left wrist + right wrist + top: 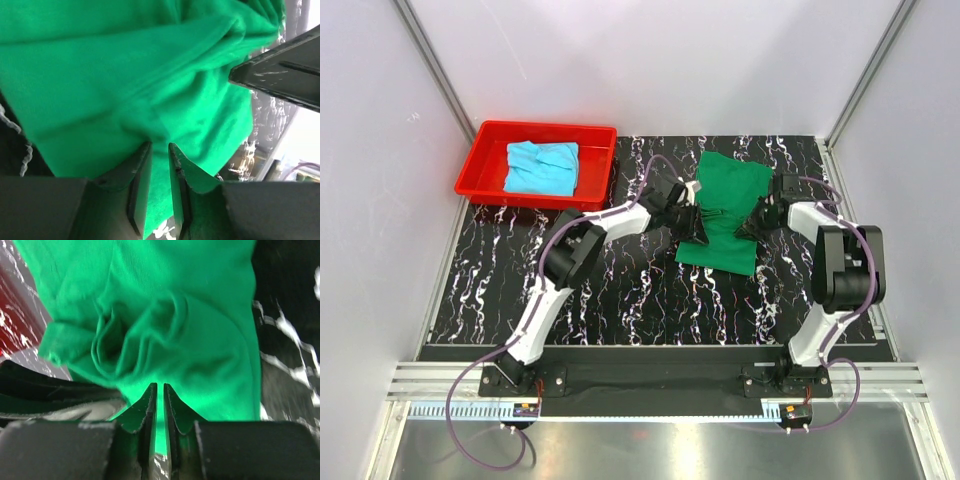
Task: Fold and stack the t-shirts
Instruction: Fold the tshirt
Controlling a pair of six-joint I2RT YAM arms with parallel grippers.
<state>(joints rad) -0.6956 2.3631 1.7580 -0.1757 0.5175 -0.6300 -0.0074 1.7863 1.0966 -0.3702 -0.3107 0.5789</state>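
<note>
Finds dark green t-shirt (730, 185) on tabletop (620, 300), long axis near-to-far, near end skewed slightly left; left gripper (160, 147) and right gripper (159, 387) over it, inside its edges.

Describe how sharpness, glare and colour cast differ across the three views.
Top external: sharp, evenly lit, pale sheen on the metal strip at the bottom. Left wrist: the green t-shirt looks soft and blurred; right edge washed out white. Right wrist: the fingers carry a green cast from the cloth.
</note>
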